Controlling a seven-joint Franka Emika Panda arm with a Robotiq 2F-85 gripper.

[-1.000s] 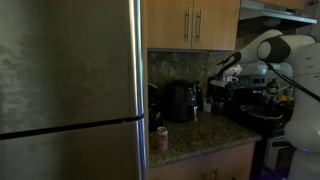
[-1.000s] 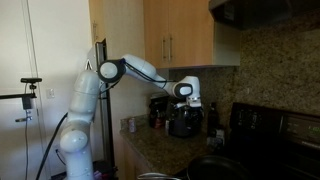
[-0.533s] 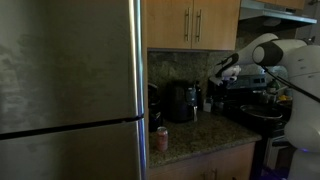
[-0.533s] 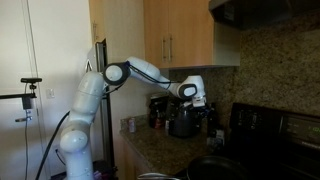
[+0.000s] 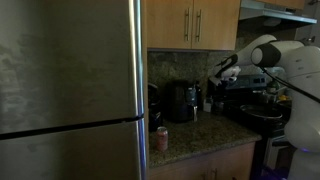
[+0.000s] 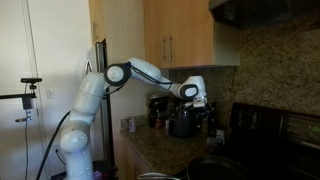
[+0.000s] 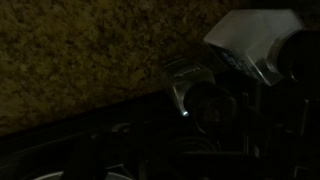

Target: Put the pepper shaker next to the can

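Observation:
The can (image 5: 161, 139) is a short reddish-pink cylinder near the front edge of the counter, beside the refrigerator; it also shows small in an exterior view (image 6: 127, 125). A slim dark upright shape (image 5: 209, 103) just beside the black appliance looks like the pepper shaker, but the dim light hides its detail. My gripper (image 5: 217, 79) hangs above the back of the counter, over that shape and far from the can; it also shows in an exterior view (image 6: 203, 104). The wrist view is dim, and the jaws cannot be made out.
A big black boxy appliance (image 5: 181, 102) stands at the back of the granite counter (image 5: 195, 135). A tall steel refrigerator (image 5: 70, 90) fills one side. Wooden cupboards (image 5: 192, 22) hang overhead. A stove with a dark pan (image 5: 262, 115) lies beyond the arm.
The arm shifted a little further along the counter, towards the stove side, a second ago. It is still moving slowly. The can has not moved.

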